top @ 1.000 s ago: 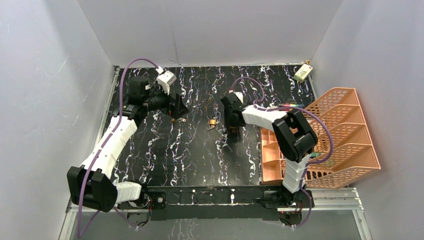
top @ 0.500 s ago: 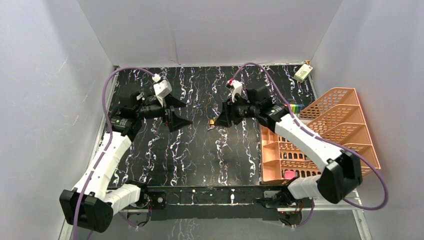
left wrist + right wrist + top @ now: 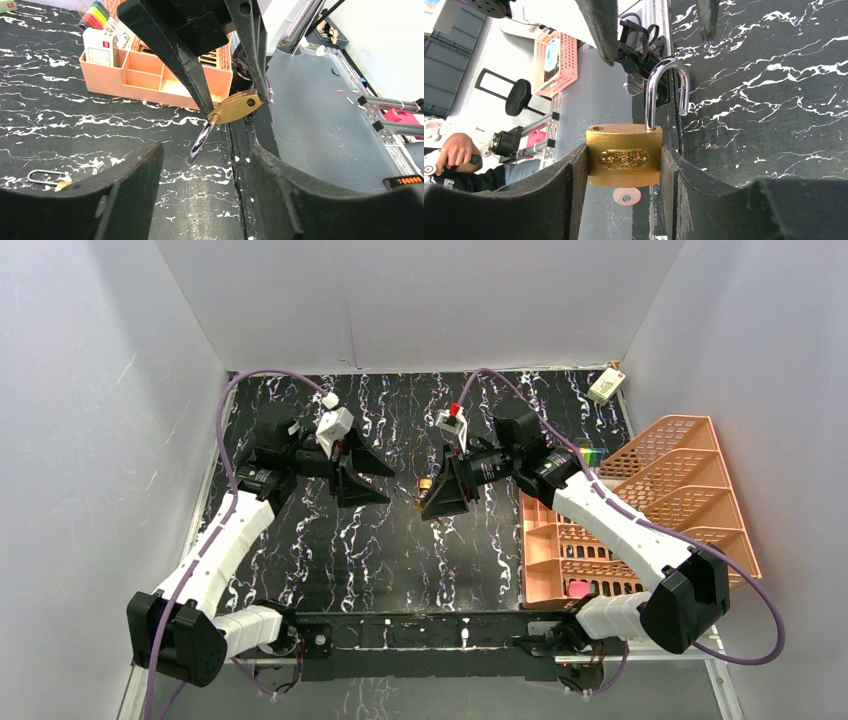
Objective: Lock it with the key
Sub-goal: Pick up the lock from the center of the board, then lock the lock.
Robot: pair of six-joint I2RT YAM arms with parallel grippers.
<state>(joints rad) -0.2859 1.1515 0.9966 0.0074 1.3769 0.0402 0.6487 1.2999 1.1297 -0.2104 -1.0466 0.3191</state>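
The right hand (image 3: 624, 150) clamps the body of a brass padlock (image 3: 624, 157), steel shackle (image 3: 667, 82) sprung, at centre frame, while the left hand (image 3: 388, 483) gapes empty near it.

Padlock (image 3: 624, 155) x2, orange orgs (image 3: 545, 575) (image 3: 690, 455) x2.

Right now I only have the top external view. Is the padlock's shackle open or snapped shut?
Observer: Open. The right wrist view shows the shackle with one end free of the padlock, which the right tool clamps by its brass body.
Operator: Is the key in it?
Observer: Yes, a key head sticks out under the body.
Operator: And the other arm?
Observer: The left tool is open and holds nothing, facing the padlock.
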